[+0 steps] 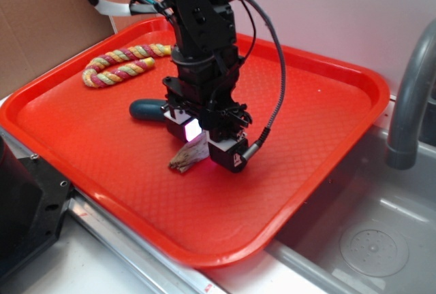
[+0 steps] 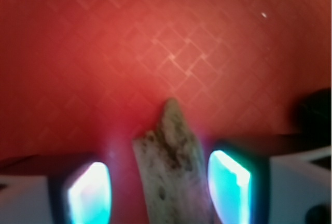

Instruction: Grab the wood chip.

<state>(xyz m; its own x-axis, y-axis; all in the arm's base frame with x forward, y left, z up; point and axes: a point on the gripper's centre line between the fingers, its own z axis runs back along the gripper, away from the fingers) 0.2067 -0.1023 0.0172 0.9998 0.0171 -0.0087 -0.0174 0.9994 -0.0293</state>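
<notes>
Exterior view first, from the left: a brown cardboard sheet point(image 1: 37, 22) stands behind the far-left corner of a red plastic tray point(image 1: 320, 137), and a black block point(image 1: 30, 205) sits at the tray's near-left edge. On the tray's far-left part lies a striped multicoloured rope point(image 1: 119, 64), bent back on itself. Nearer the middle, a smooth dark teal oval object point(image 1: 146, 109) lies on the textured tray floor, just beside the left side of the gripper point(image 1: 201, 145). The black arm point(image 1: 201, 28) comes down from the top of the picture, a cable looping off its right side. Between the two fingers, whose pads glow pale, sits the wood chip point(image 1: 189, 156), its lower end touching or nearly touching the tray. To the right of the tray, a grey faucet pipe point(image 1: 409, 96) curves over a grey sink basin point(image 1: 368, 239). Wrist view, left to right: the left pad point(image 2: 91, 193) glows cyan, then a narrow red gap, then the wood chip point(image 2: 174, 167) standing up the middle with its tapered tip pointing away, then the right pad point(image 2: 231, 187) just beside the chip's edge. The fingers stand apart on either side of the chip, with the left pad clearly not touching it; whether the right pad touches it I cannot tell.
</notes>
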